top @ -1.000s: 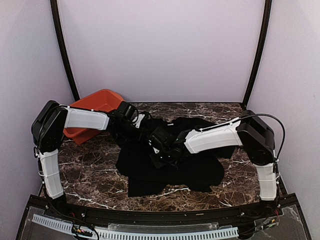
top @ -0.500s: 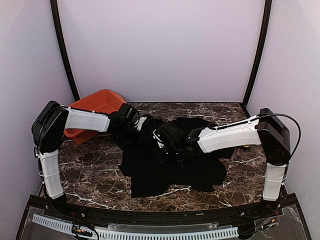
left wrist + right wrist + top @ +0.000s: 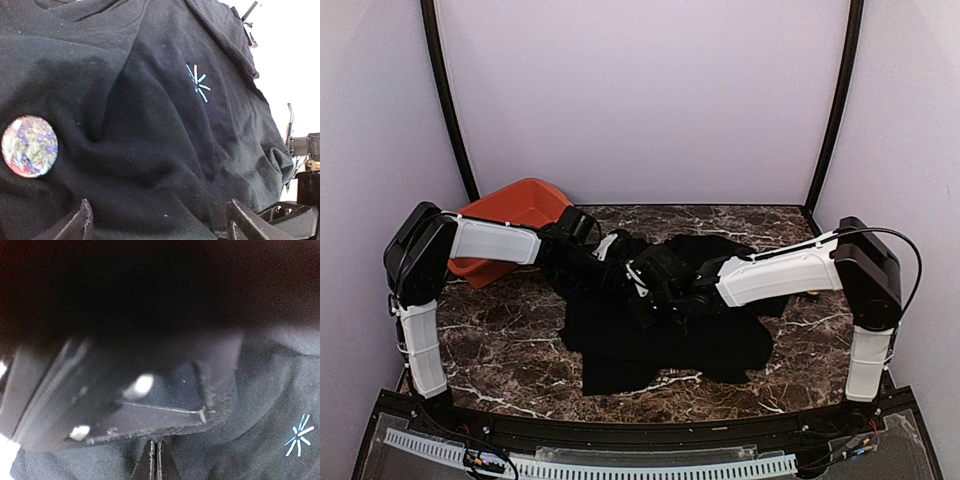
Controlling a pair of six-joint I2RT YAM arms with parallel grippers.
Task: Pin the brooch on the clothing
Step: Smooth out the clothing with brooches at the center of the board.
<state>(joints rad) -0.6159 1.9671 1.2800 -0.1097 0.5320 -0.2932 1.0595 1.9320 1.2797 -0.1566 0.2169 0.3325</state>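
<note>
The clothing, a black T-shirt [image 3: 660,350], lies crumpled mid-table. In the left wrist view the brooch [image 3: 30,146], a small round mottled multicoloured disc, sits on the shirt [image 3: 150,125] left of the light-blue starburst print [image 3: 197,82]. My left gripper [image 3: 162,225] is open and empty, its fingers spread just above the cloth; it hovers at the shirt's upper left [image 3: 612,262]. My right gripper [image 3: 155,452] is shut, its tips pinching a raised fold of the shirt [image 3: 215,400]. It sits right beside the left one [image 3: 642,290]. A thin wire shows on that fold.
An orange bin [image 3: 515,215] stands at the back left behind the left arm. The two wrists are almost touching over the shirt. Dark marble table [image 3: 500,350] surrounds the shirt. The print also shows in the right wrist view [image 3: 298,436].
My right arm has stretched out, its elbow swinging right and its gripper shifting slightly up and right. The shirt's lower edge shifted a little right with it. The left arm barely moved.
</note>
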